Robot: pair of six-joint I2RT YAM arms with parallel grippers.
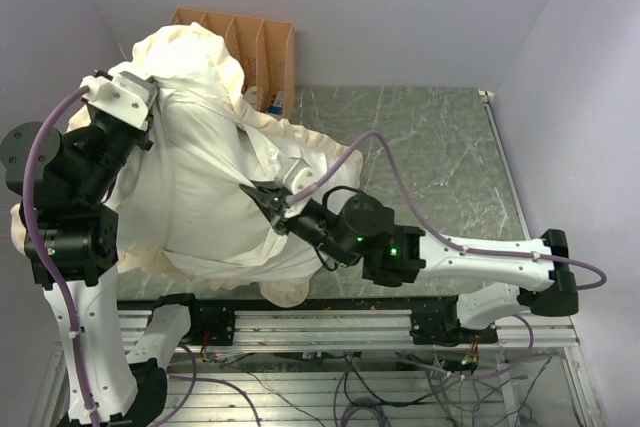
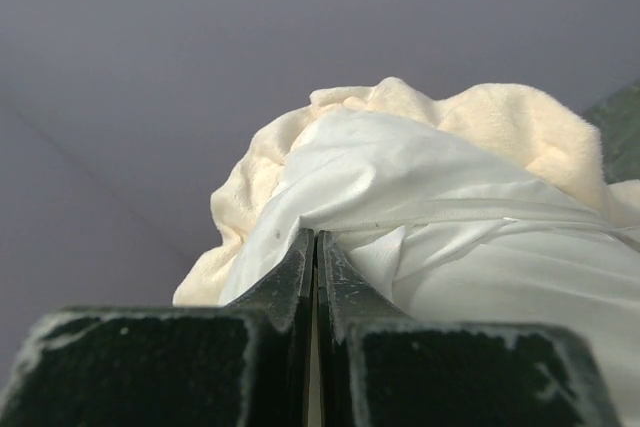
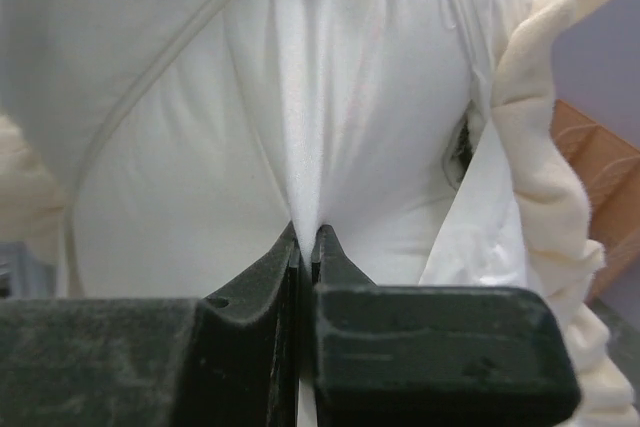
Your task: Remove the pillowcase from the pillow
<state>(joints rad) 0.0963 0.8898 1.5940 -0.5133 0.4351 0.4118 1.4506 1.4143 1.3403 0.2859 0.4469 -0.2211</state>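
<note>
The pillowcase (image 1: pixel 190 42) is a pale cover with a cream frill, bunched around the lifted bundle at the left. The plump white pillow (image 1: pixel 210 212) shows through its spread opening. My left gripper (image 1: pixel 152 99) is raised at the bundle's top left. In the left wrist view it (image 2: pixel 316 237) is shut on a taut pale fold of the pillowcase (image 2: pixel 440 197), with cream plush behind. My right gripper (image 1: pixel 273 199) is at the bundle's right side. In the right wrist view it (image 3: pixel 308 235) is shut on a pinch of the pillow (image 3: pixel 330 97). The pillowcase frill (image 3: pixel 540 147) hangs at the right.
A brown wooden divider rack (image 1: pixel 262 47) stands at the back behind the bundle and shows in the right wrist view (image 3: pixel 600 162). The grey marbled table (image 1: pixel 430 147) stretches to the right. Walls close in at the back and both sides.
</note>
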